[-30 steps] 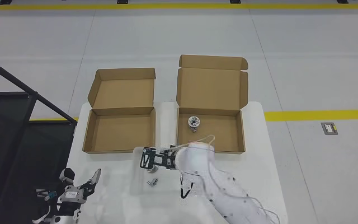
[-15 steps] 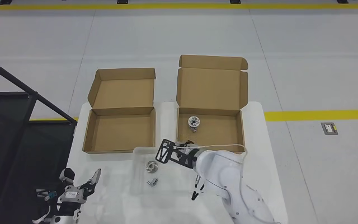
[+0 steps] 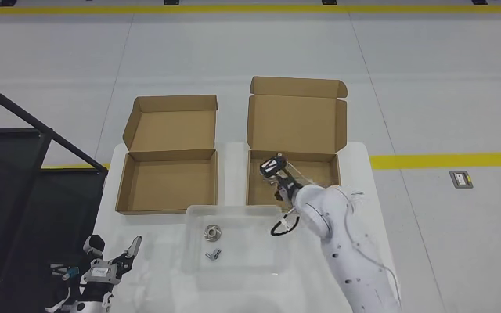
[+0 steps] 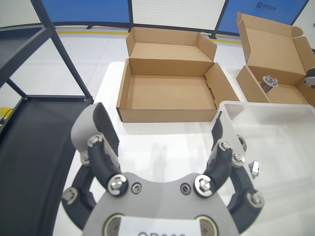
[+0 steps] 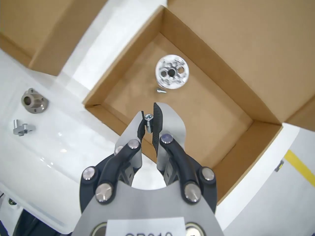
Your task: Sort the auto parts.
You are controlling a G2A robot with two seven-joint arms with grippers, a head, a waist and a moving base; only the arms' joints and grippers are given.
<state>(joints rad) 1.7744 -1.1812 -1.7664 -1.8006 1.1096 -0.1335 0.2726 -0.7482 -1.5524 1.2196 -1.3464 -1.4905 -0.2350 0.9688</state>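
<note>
While the right gripper's (image 5: 148,113) fingers clench a small silver bolt (image 5: 149,123) over the right-hand brown cardboard box (image 5: 211,116), near its round silver disc (image 5: 172,74), placing is in hand. The next move likely calls for lowering slightly, then releasing. The left gripper's (image 4: 157,119) fingers hang spread beside the white worktop's (image 3: 232,168) near-left corner.

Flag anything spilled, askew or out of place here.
Nothing stands out. The left box and right box sit open; a round part and small screw lie in the right box, a flanged hub and bracket in the clear tray, and the right gripper holds a bolt.
</note>
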